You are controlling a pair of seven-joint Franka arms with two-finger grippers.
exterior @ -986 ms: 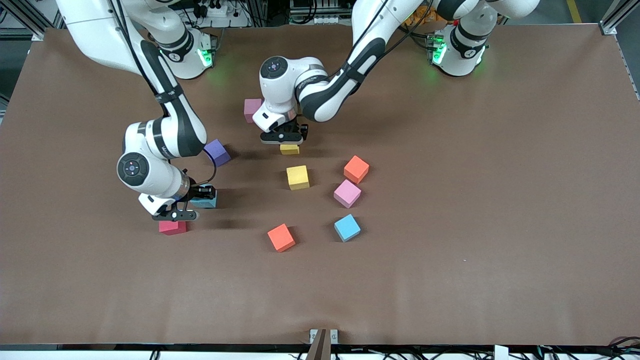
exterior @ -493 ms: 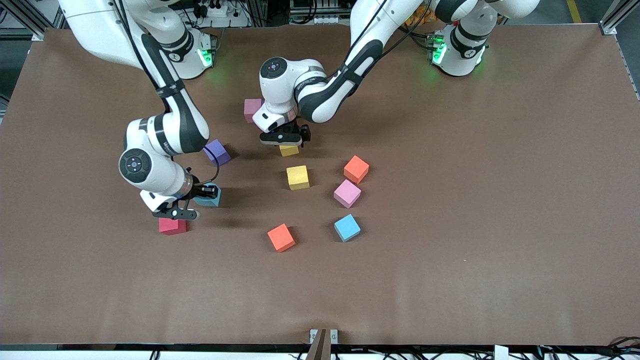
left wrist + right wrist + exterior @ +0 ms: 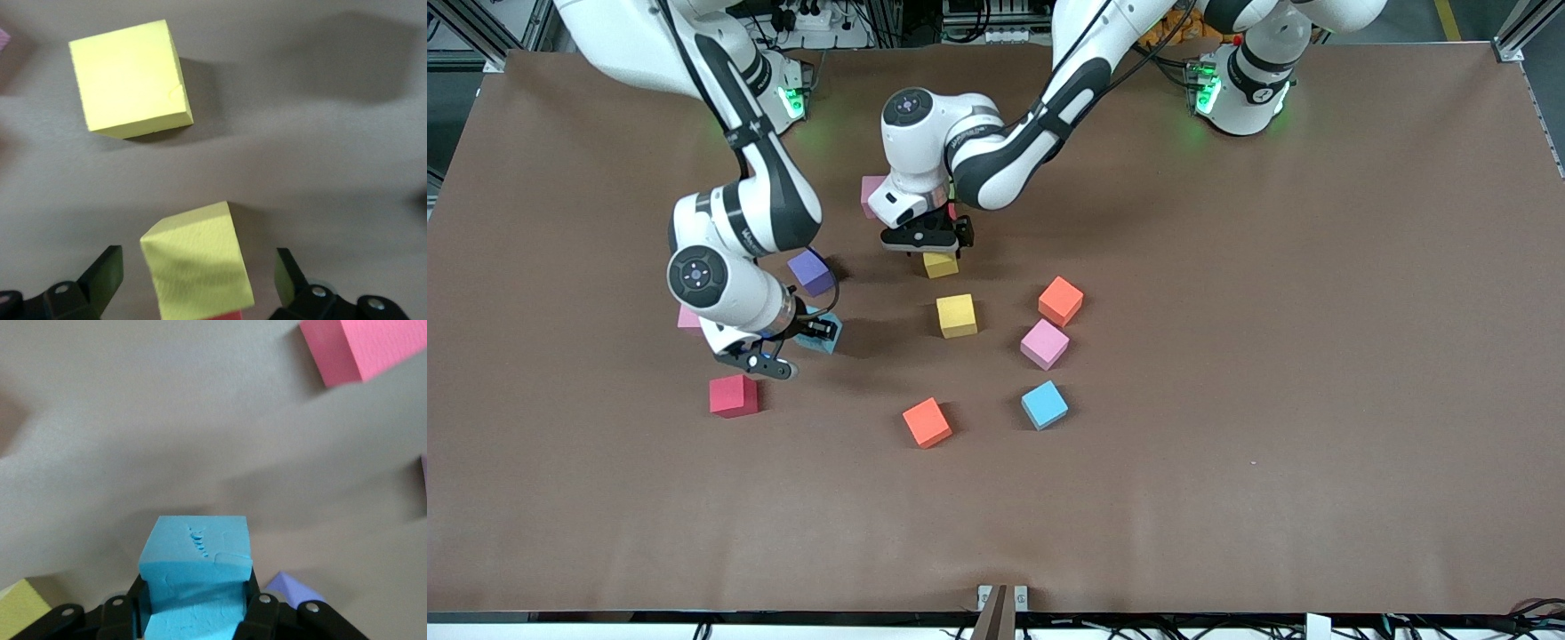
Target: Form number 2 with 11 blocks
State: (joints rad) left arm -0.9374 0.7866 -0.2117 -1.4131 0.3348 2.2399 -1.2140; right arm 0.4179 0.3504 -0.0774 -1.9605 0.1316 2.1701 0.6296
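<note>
My left gripper is open, low over the table, its jaws on either side of a yellow block without touching it; in the left wrist view the gripper straddles that block. A second yellow block lies nearer the front camera and shows in the left wrist view. My right gripper is shut on a light blue block, held well above the table; the right wrist view shows the gripper clamped on its sides. No digit figure is formed.
Loose blocks: mauve pink, purple, pink half hidden by the right arm, red, orange, pink, blue, orange. A red sliver shows beside the straddled yellow block.
My right gripper has moved away from the red block toward the left arm's end with the light blue block, uncovering a pink block. My left gripper has barely shifted over the yellow block.
</note>
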